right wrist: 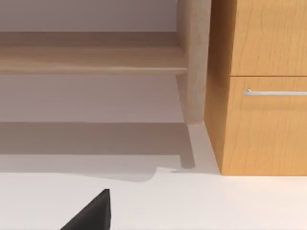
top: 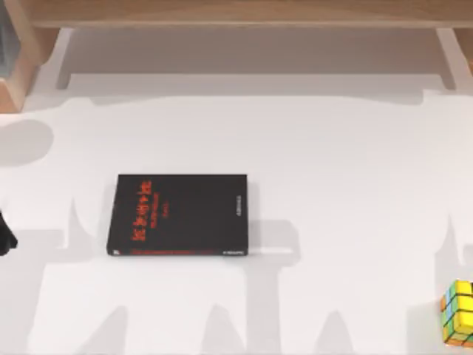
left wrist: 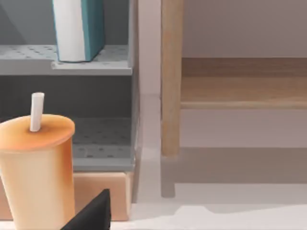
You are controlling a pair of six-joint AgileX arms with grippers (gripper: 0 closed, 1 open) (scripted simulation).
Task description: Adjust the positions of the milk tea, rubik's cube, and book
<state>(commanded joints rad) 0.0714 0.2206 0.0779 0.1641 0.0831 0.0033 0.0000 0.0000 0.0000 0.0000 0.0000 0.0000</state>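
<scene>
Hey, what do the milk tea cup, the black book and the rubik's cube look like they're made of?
The milk tea looks like a smooth, slightly glossy plastic or coated-paper cup in orange, with a flat lid and a white straw; which of the two is unclear. The black book appears to be paper with a matte cover and red printed lettering. The rubik's cube looks like hard plastic: flat coloured squares in a black grid.

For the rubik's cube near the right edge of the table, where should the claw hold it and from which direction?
Grip the rubik's cube on two opposite flat side faces, coming straight down from above. It sits low on the table with open space around it, so probably the right arm suits best.
</scene>
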